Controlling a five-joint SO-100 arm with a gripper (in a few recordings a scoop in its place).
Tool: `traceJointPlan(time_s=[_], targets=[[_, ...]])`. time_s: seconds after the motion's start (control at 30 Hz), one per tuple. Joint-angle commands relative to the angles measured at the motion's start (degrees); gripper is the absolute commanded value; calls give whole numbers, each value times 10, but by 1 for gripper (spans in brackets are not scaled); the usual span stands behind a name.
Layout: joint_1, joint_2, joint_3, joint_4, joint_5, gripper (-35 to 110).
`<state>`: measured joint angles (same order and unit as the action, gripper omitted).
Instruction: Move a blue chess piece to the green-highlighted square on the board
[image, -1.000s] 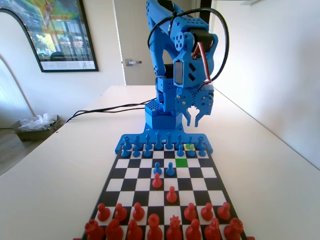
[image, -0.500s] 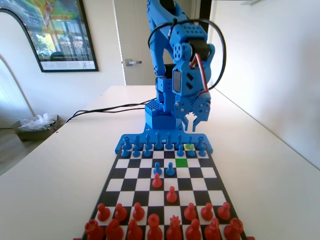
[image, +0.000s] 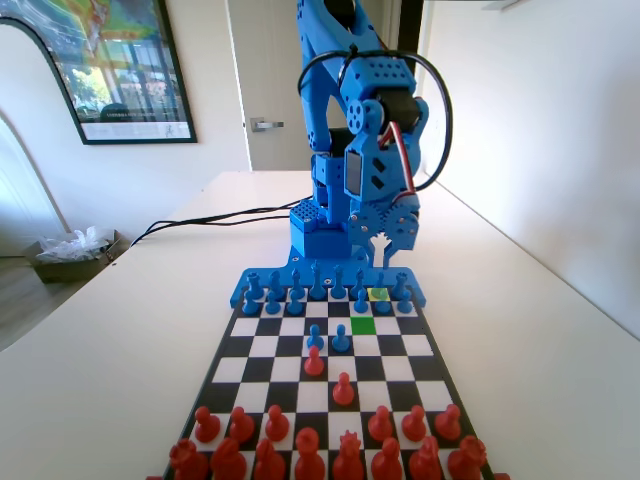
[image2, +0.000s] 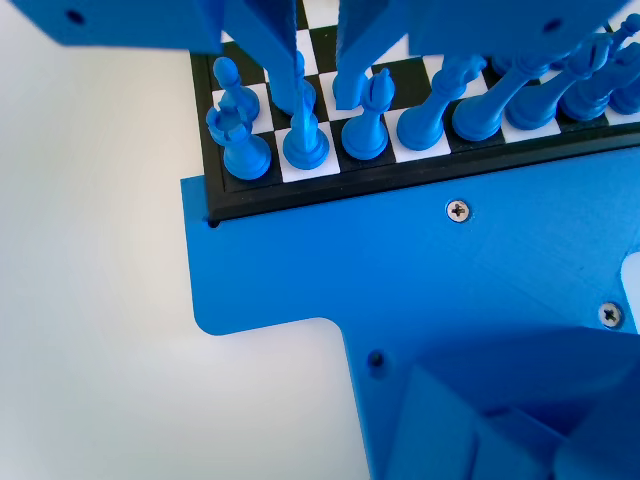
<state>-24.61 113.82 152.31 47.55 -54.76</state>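
Observation:
The board lies lengthwise, blue pieces at its far end and red ones near the camera. The bright green-highlighted square lies bare just in front of the blue rows. A paler yellow-green square sits two rows behind it, slightly right. My gripper hangs open above the blue back rows, holding nothing. In the wrist view my gripper points down over the back-row blue chess pieces, its jaws a narrow gap apart; which piece the task means is unclear.
Two blue pawns stand advanced mid-board, with two red pawns just in front of them. Red pieces crowd the near rows. The blue arm's base rises behind the board. White table lies on both sides.
The gripper has come down and shifted slightly left toward the blue back rows. Its jaws are as far apart as a second ago. No piece has moved.

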Motion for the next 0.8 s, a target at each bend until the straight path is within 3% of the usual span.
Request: traceJointPlan(time_s=[0.0,0.77], targets=[[-6,3,4,-4,-8,8],[-17,-41,-1,-50,-16,9]])
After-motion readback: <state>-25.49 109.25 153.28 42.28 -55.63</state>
